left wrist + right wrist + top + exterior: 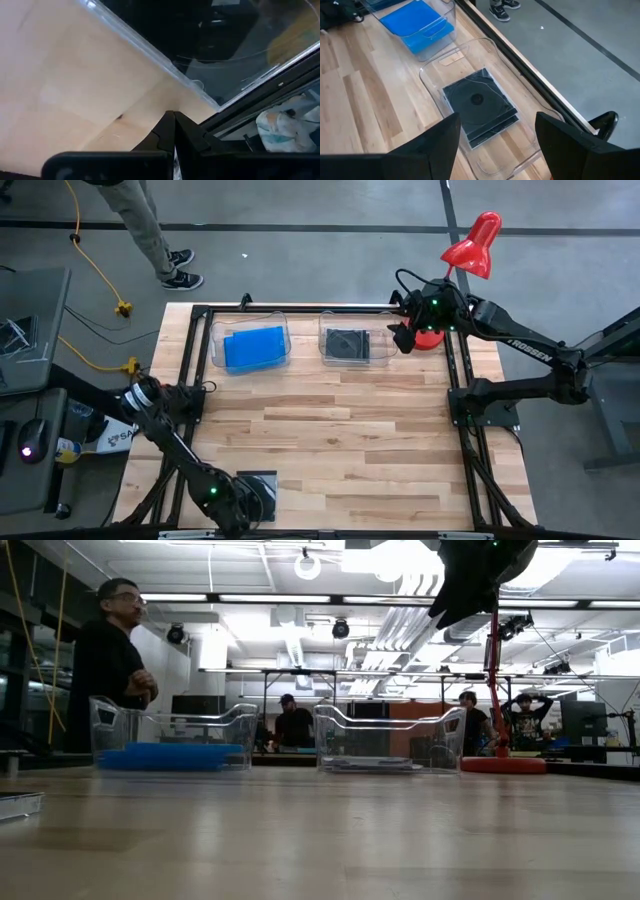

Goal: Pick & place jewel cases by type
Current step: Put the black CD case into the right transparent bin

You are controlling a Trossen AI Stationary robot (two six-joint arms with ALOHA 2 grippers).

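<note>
Right wrist view only: stacked black jewel cases (pixel 480 107) in tub (pixel 432 80) below released right end effector (pixel 497 137).

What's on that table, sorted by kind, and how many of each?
Clear tubs: 2
Robot arms: 2
Red lamp: 1
Blue case pile: 1
Black case pile: 1
Loose black case: 1
Total: 8
Cases inside each pile cannot be counted.

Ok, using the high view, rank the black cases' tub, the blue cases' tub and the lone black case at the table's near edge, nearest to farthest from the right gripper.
1. Tub of black cases, just beside the right gripper.
2. Tub of blue cases, farther left along the far edge.
3. Lone black case, at the near edge by the left gripper.
</note>
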